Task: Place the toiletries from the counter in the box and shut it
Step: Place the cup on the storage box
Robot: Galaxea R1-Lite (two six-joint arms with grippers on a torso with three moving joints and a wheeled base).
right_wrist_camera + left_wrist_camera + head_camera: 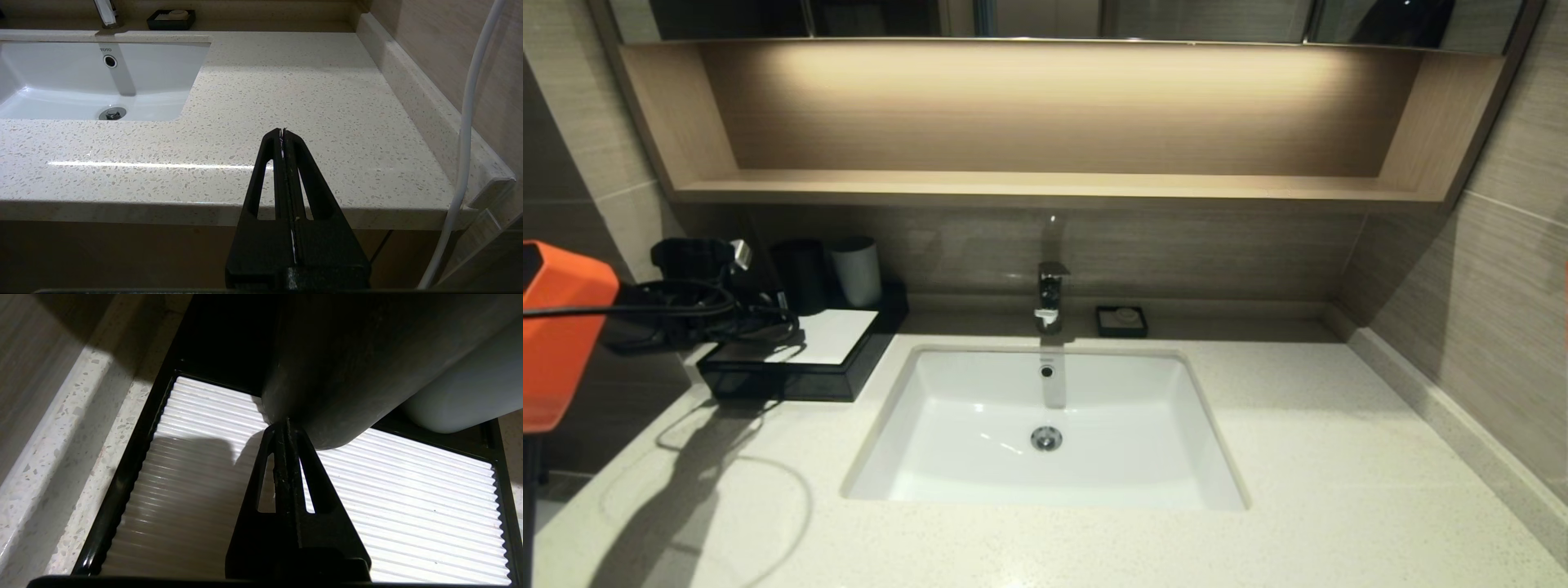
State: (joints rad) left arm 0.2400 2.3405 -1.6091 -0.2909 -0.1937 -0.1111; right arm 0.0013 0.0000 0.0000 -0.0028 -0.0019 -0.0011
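Observation:
The black box [768, 382] with its white top panel [837, 335] stands on the cream counter [1323, 457], left of the white sink [980, 408]. My left arm [698, 269] reaches over the box. My left gripper [284, 425] is shut and empty above the ribbed white panel [408, 498], its tips at the base of the dark tumbler [347, 367]. My right gripper [282, 131] is shut and empty, raised above counter height at the counter's edge [367, 210] on the right. The toothbrush and the sachet are out of view. No drawer shows pulled out.
The dark tumbler [800, 273] and a white cup [856, 269] stand on the back of the box. A faucet [1051, 298] and a small black soap dish [1121, 320] sit behind the sink. A white cable [470, 122] hangs by the right wall.

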